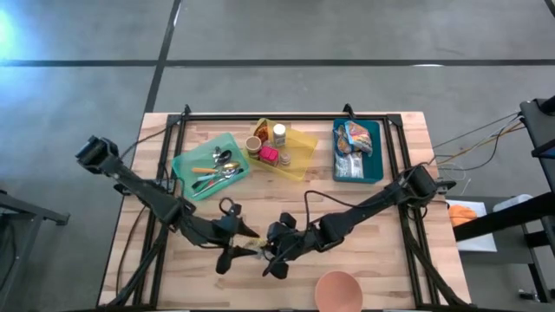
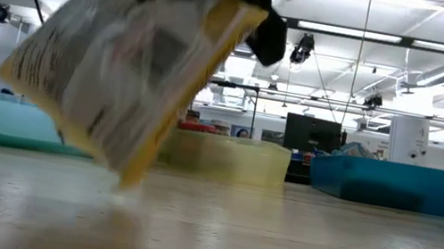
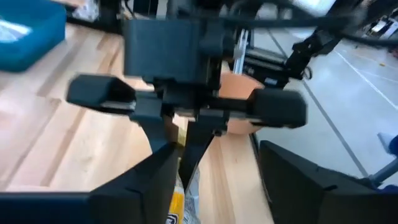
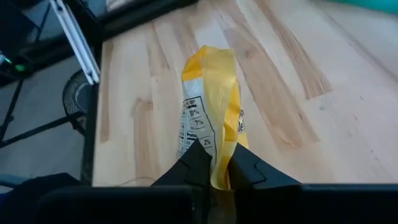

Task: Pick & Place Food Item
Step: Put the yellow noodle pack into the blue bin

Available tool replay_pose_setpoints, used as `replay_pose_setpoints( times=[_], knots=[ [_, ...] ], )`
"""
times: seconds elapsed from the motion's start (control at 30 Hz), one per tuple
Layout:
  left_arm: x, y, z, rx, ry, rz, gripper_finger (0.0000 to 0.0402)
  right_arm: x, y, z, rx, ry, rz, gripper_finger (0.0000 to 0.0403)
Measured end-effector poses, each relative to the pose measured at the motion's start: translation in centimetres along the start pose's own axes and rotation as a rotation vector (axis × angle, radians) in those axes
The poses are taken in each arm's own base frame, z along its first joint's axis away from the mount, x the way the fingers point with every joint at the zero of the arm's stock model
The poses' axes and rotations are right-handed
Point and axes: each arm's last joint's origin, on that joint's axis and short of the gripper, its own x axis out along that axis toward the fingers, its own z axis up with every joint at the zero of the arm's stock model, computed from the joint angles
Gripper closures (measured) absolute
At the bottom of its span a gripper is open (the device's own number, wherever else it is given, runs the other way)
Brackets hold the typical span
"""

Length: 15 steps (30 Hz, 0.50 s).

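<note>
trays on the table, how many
3, in a row along the table's far side: green tray with cutlery at left, yellow tray with jars in the middle, blue tray with packets at right.

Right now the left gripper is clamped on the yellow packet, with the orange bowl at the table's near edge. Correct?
Not quite. The right gripper is the one clamped on the yellow packet, as the right wrist view shows; the left gripper stands open beside it. The orange bowl does sit at the table's near edge.
</note>
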Motion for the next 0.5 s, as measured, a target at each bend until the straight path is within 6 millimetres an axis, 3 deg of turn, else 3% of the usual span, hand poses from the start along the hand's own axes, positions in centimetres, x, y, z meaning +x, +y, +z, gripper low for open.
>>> replay_pose_setpoints(
  times=[0.27,0.5],
  knots=[
    [-5.5,0.1,3.8,0.048,-0.121,-0.056,0.0134,-3.5,-0.4,2.2,-0.005,-0.027,-0.093,0.0384],
    [-8.7,1.4,4.0,0.062,-0.169,-0.065,0.0133,-7.1,-2.5,4.3,0.065,-0.003,-0.227,0.0384]
  ],
)
